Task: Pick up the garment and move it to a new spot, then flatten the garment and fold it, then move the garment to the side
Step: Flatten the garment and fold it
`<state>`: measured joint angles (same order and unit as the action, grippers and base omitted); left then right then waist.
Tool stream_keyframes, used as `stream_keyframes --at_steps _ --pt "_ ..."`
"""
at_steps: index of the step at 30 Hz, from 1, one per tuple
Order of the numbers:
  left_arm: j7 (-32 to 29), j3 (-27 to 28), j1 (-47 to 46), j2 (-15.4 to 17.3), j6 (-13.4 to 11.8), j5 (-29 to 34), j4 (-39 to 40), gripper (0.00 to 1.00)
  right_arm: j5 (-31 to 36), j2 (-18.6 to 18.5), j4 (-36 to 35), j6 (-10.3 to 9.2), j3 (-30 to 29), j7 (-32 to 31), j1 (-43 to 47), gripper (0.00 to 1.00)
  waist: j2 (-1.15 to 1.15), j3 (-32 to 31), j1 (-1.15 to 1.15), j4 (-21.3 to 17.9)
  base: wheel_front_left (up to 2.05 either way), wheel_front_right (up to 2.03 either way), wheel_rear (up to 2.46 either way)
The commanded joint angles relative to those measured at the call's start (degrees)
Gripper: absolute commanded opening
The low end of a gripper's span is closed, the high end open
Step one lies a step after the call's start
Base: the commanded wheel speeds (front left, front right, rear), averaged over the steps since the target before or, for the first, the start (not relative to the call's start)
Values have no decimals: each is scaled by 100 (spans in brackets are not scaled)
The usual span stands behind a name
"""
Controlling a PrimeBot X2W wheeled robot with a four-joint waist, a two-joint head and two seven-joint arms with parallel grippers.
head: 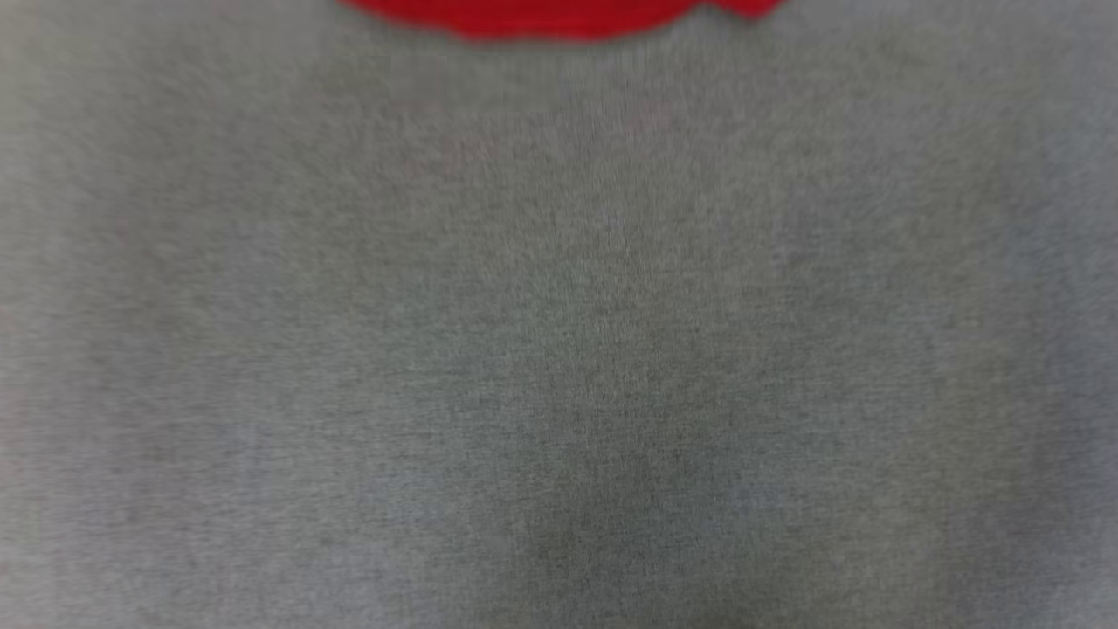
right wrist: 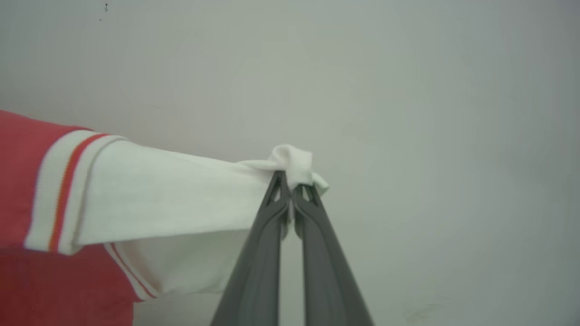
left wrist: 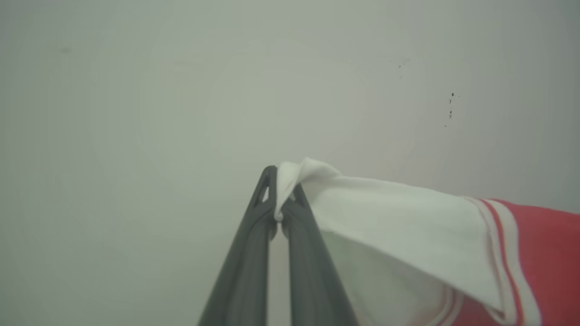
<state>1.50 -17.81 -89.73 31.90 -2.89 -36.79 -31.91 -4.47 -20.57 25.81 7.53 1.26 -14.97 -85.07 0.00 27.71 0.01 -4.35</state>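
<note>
The garment is a red jersey with white sleeves and red-and-white striped trim. In the left wrist view my left gripper [left wrist: 283,190] is shut on a pinch of the white sleeve of the garment [left wrist: 398,222], which stretches off to the right toward the red body. In the right wrist view my right gripper [right wrist: 290,183] is shut on the other white sleeve of the garment [right wrist: 172,199], which runs left to the red body. The head view is blurred; a red edge of the garment [head: 550,17] shows at its top middle.
A grey cloth-covered surface [head: 559,349] spreads across the head view below the red edge. Behind both grippers lies a plain pale surface [left wrist: 181,113] with a few small dark specks [left wrist: 451,106].
</note>
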Motion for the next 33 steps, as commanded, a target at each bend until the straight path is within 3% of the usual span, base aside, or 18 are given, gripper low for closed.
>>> stream_keyframes --at_steps 1,11,20,27,33 --pt "85 37 -152 6 44 18 -76 0 52 -37 146 -8 49 176 -218 0 0 581 -1 -84 0 0 0" --pt "383 107 -518 -16 212 -68 -545 0 -37 56 1160 -8 490 1017 -1065 0 0 1318 -1 -71 0 0 0" --pt "720 141 -200 -172 439 -275 -1125 0 -300 233 1942 -8 837 1399 -994 0 0 1483 -1 7 0 0 0" --pt "1101 149 697 -386 730 -498 -1651 0 -595 290 2473 -8 1078 1708 -179 0 0 984 -1 172 0 0 0" --pt "1297 182 2064 -525 895 -713 -1764 0 -999 297 2479 -8 1288 1775 1224 0 0 172 -1 250 0 0 0"
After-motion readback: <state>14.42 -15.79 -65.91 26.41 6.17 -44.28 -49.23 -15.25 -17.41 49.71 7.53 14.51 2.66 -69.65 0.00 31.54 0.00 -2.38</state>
